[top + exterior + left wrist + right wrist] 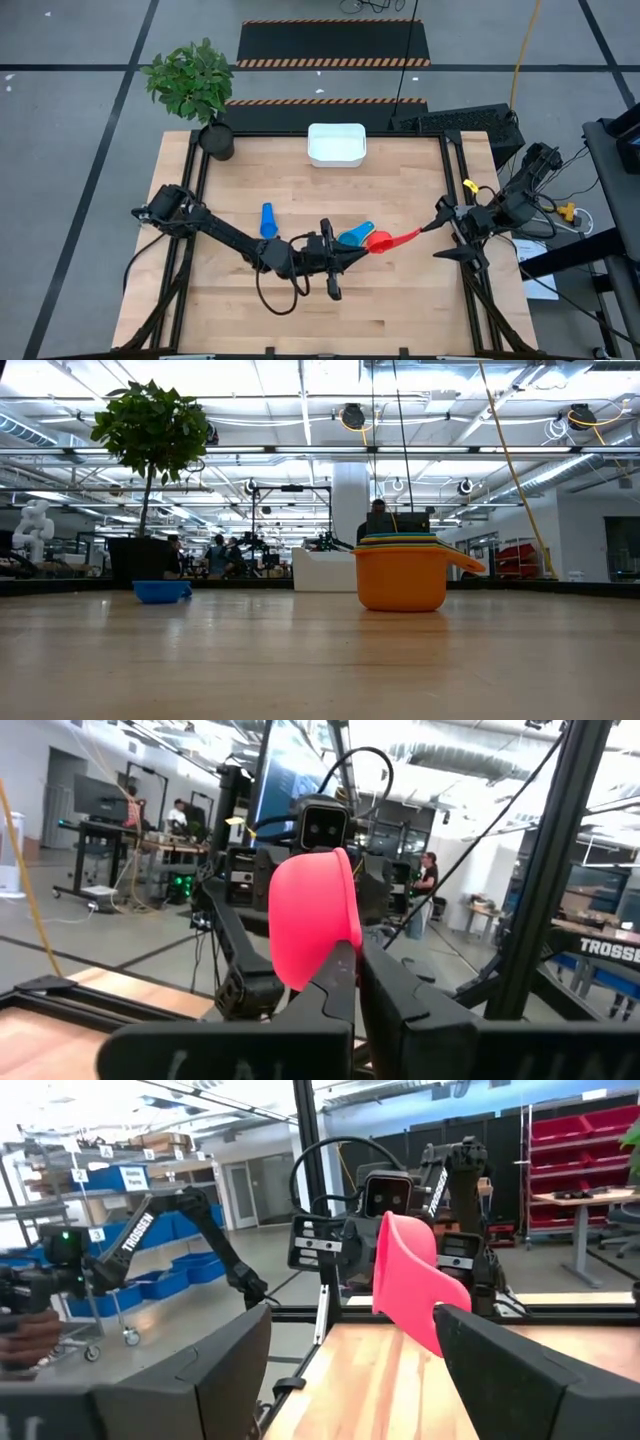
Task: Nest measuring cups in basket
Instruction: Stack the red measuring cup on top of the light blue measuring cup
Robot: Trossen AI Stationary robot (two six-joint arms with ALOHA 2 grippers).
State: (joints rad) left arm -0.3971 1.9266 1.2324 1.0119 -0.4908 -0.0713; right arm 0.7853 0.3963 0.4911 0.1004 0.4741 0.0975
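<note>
The red measuring cup (385, 240) hangs in the air between my two arms, bowl toward my left gripper (362, 248), handle toward my right gripper (437, 222). My left gripper (358, 955) is shut on it. My right gripper (352, 1320) is open, its fingers on either side of the handle end. A nest of cups (355, 237) stands on its base on the table beside the left gripper; the low view shows it as an orange cup (403, 575) with yellow, green and blue inside. A lone blue cup (267, 221) lies left of it. The white basket (312, 145) stands at the far edge. My left gripper pinches the red cup's bowl wall (325, 955) between its two fingers, on the side away from the handle. The fingers come level from the table's left. The cup is lifted clear and stands up past the fingertips. My right gripper: whether a finger (470, 1350) touches the handle (432, 1305), I cannot tell.
A potted plant (217, 140) stands at the table's far left corner. A keyboard (455, 122) lies beyond the far right corner. Bare wood lies between the cups and the basket (322, 572). People show in the room behind the table.
</note>
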